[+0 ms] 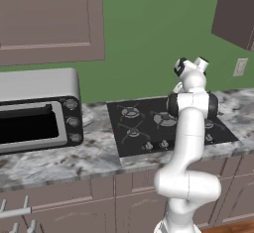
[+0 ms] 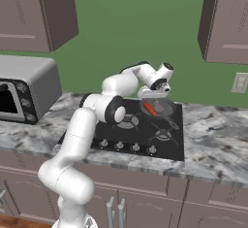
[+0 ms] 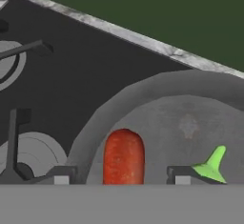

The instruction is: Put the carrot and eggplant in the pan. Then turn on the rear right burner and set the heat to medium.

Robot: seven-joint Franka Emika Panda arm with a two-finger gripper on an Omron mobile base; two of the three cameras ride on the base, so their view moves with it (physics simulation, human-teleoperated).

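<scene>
In the hand view the carrot (image 3: 124,157) is cut off at the bottom, so only a blunt, rounded orange end shows, lying on the smooth grey floor of the pan (image 3: 143,92). A small green leafy tip (image 3: 212,167) sits to its right, with whatever carries it out of frame.

From the right base view the carrot (image 2: 149,109) and the pale purple eggplant (image 2: 158,108) lie touching inside the round dark pan (image 2: 167,106), which sits toward the rear right corner of the black glass stove (image 2: 140,130). The gripper (image 2: 154,93) hangs just above the carrot. Its two finger tips (image 3: 61,178) stand well apart with nothing between them.

In the left base view the arm's white body hides the pan. The stove knobs (image 2: 127,146) line the front edge, small and hard to read. A boxy metal toaster oven (image 1: 39,109) stands at the left end of the speckled stone counter (image 1: 59,160).
</scene>
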